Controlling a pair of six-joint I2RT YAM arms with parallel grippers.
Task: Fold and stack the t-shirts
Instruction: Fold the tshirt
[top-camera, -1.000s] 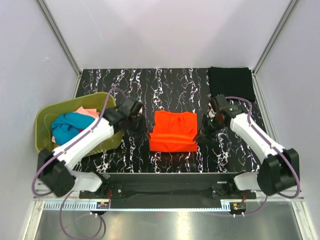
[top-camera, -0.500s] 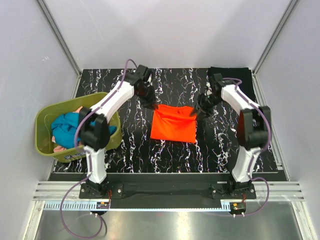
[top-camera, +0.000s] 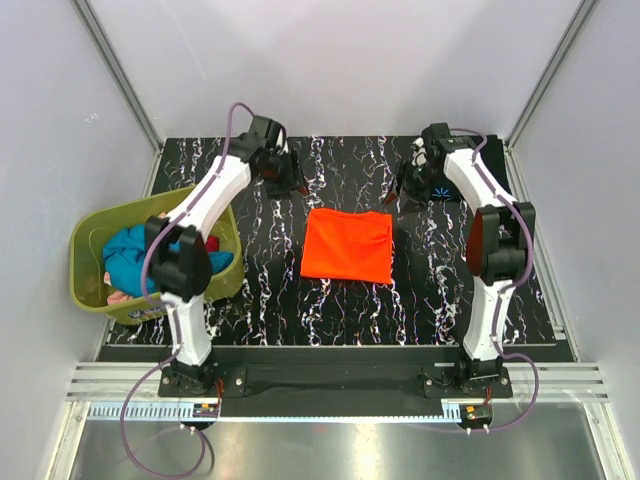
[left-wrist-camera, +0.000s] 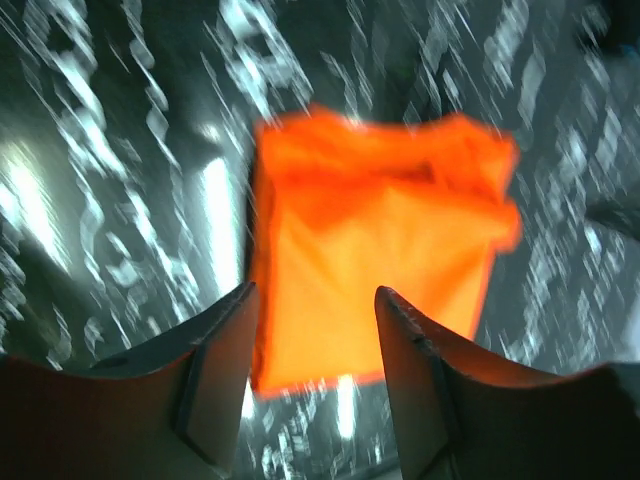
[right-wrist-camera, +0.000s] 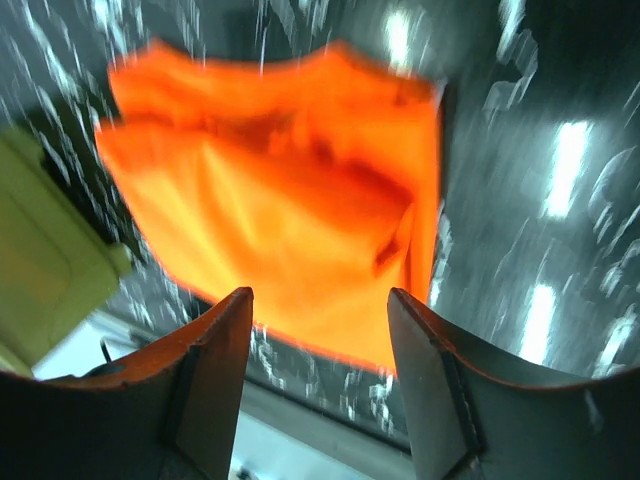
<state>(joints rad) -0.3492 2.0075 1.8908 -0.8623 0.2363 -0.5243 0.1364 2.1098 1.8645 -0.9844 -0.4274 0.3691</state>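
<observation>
A bright orange t-shirt (top-camera: 347, 246) lies folded in a flat rectangle at the middle of the black marbled table. My left gripper (top-camera: 292, 187) hangs open and empty above the table just beyond the shirt's far left corner. My right gripper (top-camera: 406, 194) hangs open and empty off the far right corner. In the left wrist view the orange t-shirt (left-wrist-camera: 380, 240) lies below the open left gripper (left-wrist-camera: 315, 310), untouched. The right wrist view shows the orange t-shirt (right-wrist-camera: 290, 210) under the open right gripper (right-wrist-camera: 320, 310). A black t-shirt (top-camera: 497, 160) lies at the back right, partly hidden by the right arm.
An olive-green basket (top-camera: 92, 222) stands at the table's left edge, holding a teal t-shirt (top-camera: 135, 255) and some pink cloth (top-camera: 118, 297). A corner of the basket (right-wrist-camera: 45, 270) appears in the right wrist view. Grey walls close in the table on three sides.
Both grippers carried the orange shirt's near edge over to the far side, folding it. They then opened, let go and drew back beyond the shirt's far corners.
</observation>
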